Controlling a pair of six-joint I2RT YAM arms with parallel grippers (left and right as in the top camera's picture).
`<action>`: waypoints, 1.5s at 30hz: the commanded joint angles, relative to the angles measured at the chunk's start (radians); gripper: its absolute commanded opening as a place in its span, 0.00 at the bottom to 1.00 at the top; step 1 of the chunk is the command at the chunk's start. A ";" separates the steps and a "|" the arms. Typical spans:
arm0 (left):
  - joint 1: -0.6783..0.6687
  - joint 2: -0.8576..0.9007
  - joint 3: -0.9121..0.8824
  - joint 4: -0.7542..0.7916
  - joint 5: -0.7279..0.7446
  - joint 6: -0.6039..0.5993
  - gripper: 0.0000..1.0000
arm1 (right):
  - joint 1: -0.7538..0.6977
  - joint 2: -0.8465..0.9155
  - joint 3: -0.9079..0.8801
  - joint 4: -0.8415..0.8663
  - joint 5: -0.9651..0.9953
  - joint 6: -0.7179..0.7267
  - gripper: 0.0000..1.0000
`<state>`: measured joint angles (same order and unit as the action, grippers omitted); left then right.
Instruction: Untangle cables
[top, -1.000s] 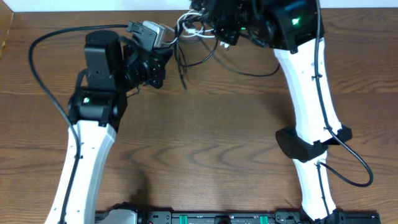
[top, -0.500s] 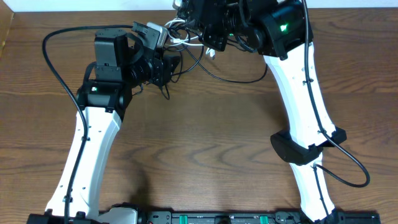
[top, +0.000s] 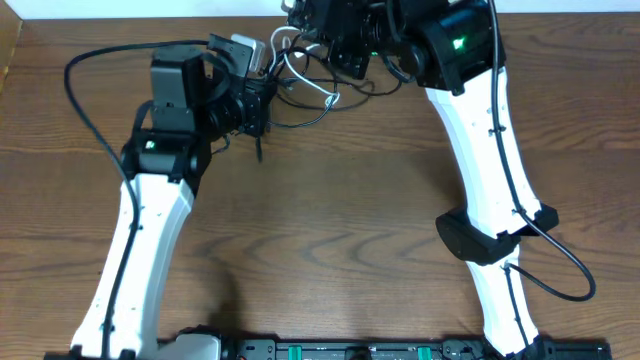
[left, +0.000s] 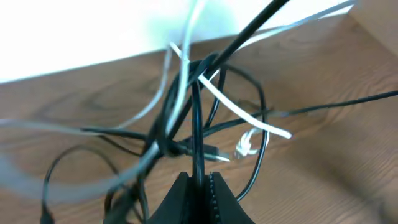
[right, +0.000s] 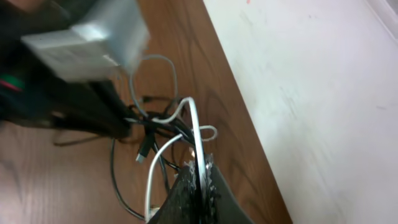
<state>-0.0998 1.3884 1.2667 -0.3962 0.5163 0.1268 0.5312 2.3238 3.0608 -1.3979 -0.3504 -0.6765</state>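
Two grippers are up at the far edge of the table, with the cables bunched between them.

Overhead first. My left gripper and right gripper sit near each other. The risk I see is that pulling apart from here could cinch the crossing tighter rather than free it, because the cords wrap each other in the middle.

Left wrist view now. The jaws are pinched shut on a black cable that runs straight up into the crossing, and the white cable lies across it. A cord that thin could slip out of the pinch under tension.

Right wrist view. The jaws are closed on the white cable, with black loops bunched just beside them. This close to the table's edge, a loose end could drop off.

My count is two grippers, one white cable and one white plug. For the black I judge one or two cables, since I can't separate the strands.
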 joint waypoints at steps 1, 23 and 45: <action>0.005 -0.102 0.017 0.005 -0.016 -0.011 0.08 | -0.038 -0.008 -0.001 0.002 0.053 -0.013 0.01; 0.100 -0.267 0.159 -0.073 -0.304 0.019 0.08 | -0.285 -0.008 -0.002 -0.050 0.064 -0.012 0.01; 0.505 -0.266 0.360 -0.106 -0.262 0.018 0.08 | -0.398 -0.008 -0.002 -0.062 0.050 0.010 0.67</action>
<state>0.3828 1.1305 1.5848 -0.5091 0.2497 0.1352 0.1432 2.3238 3.0608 -1.4578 -0.2958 -0.6739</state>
